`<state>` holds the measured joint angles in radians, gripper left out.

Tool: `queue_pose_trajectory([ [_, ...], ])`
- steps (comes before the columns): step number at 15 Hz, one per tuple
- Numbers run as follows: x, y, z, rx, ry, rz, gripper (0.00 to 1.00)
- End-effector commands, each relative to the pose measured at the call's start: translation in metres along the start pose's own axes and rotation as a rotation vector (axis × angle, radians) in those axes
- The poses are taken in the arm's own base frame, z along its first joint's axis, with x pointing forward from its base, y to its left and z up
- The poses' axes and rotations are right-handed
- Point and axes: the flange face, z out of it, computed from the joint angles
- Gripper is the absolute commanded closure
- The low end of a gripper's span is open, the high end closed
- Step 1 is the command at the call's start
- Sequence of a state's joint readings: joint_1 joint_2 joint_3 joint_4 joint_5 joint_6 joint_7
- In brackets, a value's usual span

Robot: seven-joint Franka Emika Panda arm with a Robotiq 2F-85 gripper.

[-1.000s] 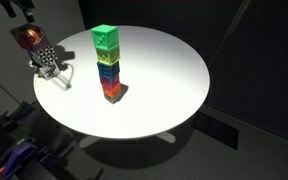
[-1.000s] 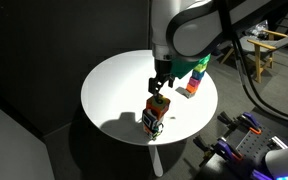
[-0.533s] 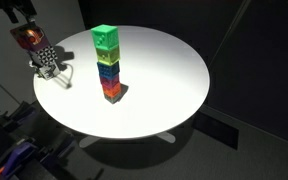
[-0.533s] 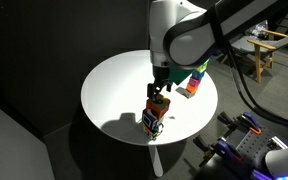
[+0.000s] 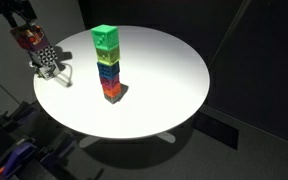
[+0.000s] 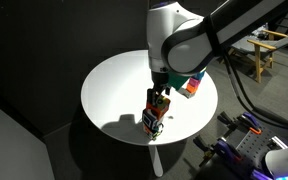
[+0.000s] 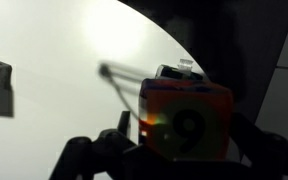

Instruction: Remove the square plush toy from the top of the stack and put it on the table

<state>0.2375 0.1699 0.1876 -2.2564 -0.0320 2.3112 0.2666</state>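
While its two dark fingers (image 7: 96, 155) stand spread as wide as they go, the robot's black claw (image 7: 184, 140) straddles the red-orange, soft square plush toy (image 7: 184, 118), with one finger on each side of it. The pads do not press its sides. On the toy's face that is turned to the wrist camera, a dark figure reads as a 9 on an orange ground, with a yellowish patch to its left; no other writing is legible. The toy sits directly on top of the black-and-white chequered soft cube (image 6: 152, 123), and the two make up the top of the short stack (image 6: 154, 118). In both exterior views the claw hangs straight above that chequered cube. Under the chequered cube lies another soft cube, on the round white table (image 6: 109, 85); the cube stands close to the table's rim and casts a thin shadow across the top. Farther in from the chequered cube, and well apart from it, stands a tall tower of multicoloured soft cubes (image 5: 106, 70), capped by a green cube (image 5: 105, 38). In an exterior view the white arm (image 6: 189, 40) partly covers that tower.
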Motion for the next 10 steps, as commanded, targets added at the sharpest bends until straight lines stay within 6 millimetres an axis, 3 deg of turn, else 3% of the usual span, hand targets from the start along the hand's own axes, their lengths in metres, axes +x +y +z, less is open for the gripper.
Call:
queue_pose_trajectory([
  [1,0.001,0.000,0.003,-0.020,0.010,-0.036,0.00],
  [6,0.003,0.001,0.010,-0.025,-0.005,-0.042,0.00],
  [7,0.004,0.001,0.011,-0.024,-0.009,-0.041,0.06],
  [8,0.004,0.001,0.013,-0.023,-0.013,-0.042,0.25],
  [10,0.004,0.001,0.014,-0.024,-0.013,-0.044,0.41],
])
